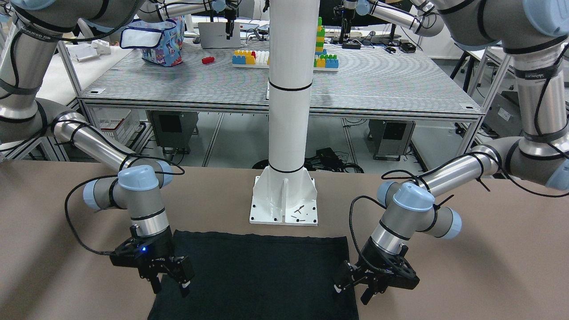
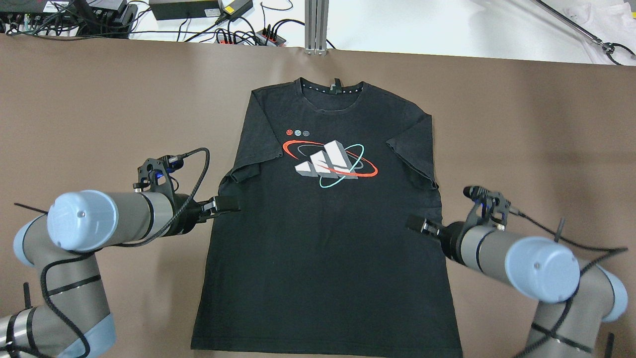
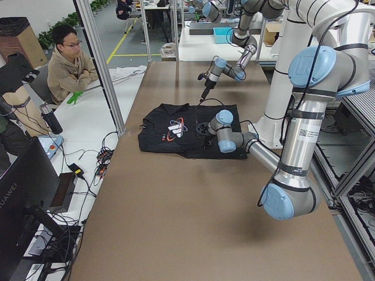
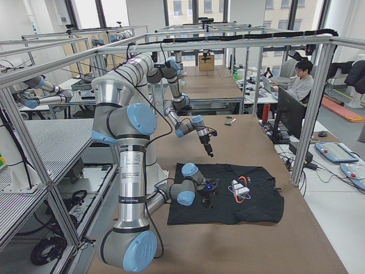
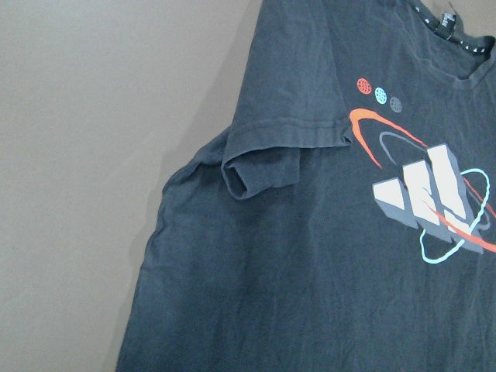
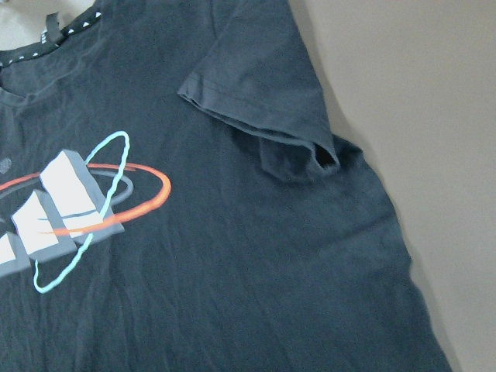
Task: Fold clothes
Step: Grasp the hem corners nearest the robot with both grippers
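Observation:
A black T-shirt (image 2: pixel 323 248) with a red, white and teal logo lies flat, face up, on the brown table, collar at the far side. My left gripper (image 2: pixel 226 204) hovers at the shirt's left side edge just below the folded-in sleeve (image 5: pixel 260 167). It is open and holds nothing. My right gripper (image 2: pixel 418 224) is at the shirt's right side edge below the other sleeve (image 6: pixel 256 116), also open and holding nothing. In the front-facing view the left gripper (image 1: pixel 353 291) and right gripper (image 1: pixel 171 284) stand over the shirt's (image 1: pixel 258 275) two side edges.
The white pillar's base plate (image 1: pixel 284 206) stands just behind the shirt's hem. Cables and power bricks (image 2: pixel 223 20) lie beyond the far table edge. A second table holds toy blocks (image 1: pixel 251 58) and a blue patterned bag (image 1: pixel 162 40). A person (image 3: pixel 70 64) sits to the side.

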Controlling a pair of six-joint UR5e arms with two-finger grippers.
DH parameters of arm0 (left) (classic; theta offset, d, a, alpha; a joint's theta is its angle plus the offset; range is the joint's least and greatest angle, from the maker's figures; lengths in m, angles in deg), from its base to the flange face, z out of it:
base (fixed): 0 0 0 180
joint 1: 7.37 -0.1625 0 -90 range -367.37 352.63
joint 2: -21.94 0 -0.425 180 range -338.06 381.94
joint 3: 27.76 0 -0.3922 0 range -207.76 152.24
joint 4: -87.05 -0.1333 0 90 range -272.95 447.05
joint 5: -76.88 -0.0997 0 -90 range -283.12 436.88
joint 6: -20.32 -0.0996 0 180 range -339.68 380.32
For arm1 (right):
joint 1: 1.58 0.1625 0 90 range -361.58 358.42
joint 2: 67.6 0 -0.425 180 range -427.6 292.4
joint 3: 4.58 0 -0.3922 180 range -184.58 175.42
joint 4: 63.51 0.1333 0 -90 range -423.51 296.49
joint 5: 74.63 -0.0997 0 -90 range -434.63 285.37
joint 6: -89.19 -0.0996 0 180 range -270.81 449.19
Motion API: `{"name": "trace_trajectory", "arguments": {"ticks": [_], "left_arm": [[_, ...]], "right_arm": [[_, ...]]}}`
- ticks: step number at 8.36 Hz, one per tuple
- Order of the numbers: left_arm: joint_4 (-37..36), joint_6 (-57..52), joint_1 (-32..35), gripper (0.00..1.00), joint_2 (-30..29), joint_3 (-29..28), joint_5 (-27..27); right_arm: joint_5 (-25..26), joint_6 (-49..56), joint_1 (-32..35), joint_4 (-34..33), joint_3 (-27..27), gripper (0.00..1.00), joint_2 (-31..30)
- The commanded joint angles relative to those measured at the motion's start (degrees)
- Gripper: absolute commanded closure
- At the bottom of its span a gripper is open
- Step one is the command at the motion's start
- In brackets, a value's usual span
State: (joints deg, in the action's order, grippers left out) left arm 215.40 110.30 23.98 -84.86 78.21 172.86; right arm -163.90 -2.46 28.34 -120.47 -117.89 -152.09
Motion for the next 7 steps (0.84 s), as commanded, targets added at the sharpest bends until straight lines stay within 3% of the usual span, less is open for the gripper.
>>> {"name": "trace_trajectory", "arguments": {"ticks": [1, 3, 7], "left_arm": [[0.0, 2.2, -6.1, 0.00, 7.1, 6.5, -5.4], [-0.1, 4.4, -8.8, 0.05, 10.2, 10.1, -8.2], [-1.8, 4.4, -9.2, 0.05, 10.6, 10.8, -8.8]], "right_arm": [[13.6, -14.0, -17.3, -1.8, -8.3, 0.05, -11.8], [17.0, -19.4, -25.9, -1.8, -8.3, 0.09, -17.3], [16.9, -21.5, -32.3, -1.8, -8.4, 0.31, -20.5]]}}
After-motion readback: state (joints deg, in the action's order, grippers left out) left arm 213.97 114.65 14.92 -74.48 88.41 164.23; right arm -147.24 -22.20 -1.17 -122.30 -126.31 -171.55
